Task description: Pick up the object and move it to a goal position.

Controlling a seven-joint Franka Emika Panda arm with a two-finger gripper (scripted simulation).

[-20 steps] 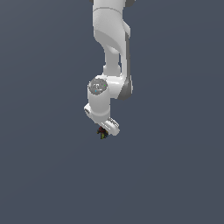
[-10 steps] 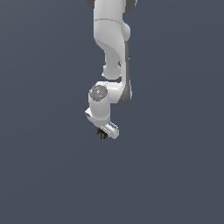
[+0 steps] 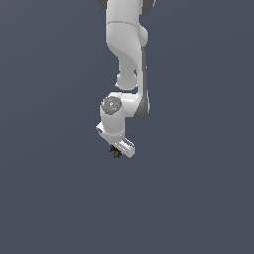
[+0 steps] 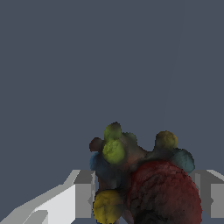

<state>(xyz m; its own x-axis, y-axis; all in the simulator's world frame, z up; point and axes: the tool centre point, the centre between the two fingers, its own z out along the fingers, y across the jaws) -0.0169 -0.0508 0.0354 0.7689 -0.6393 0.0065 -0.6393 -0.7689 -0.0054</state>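
The object [image 3: 115, 152] is a tiny dark lump with red, green and yellow specks. In the exterior view it peeks out under the white hand, near the middle of the picture. My gripper [image 3: 116, 150] is shut on it and points downward. In the wrist view the object [image 4: 140, 179] fills the space between the two grey-white fingers [image 4: 83, 194], showing a large dark red ball with yellow, green and teal knobs. The fingertips are mostly hidden behind the hand in the exterior view.
The white arm [image 3: 126, 44] comes down from the top of the exterior view. Plain dark grey-blue surroundings [image 3: 198, 188] lie all around, with no other object or edge visible.
The arm and the hand with the object sit in the same place in the exterior view as a moment ago. The grip is unchanged.
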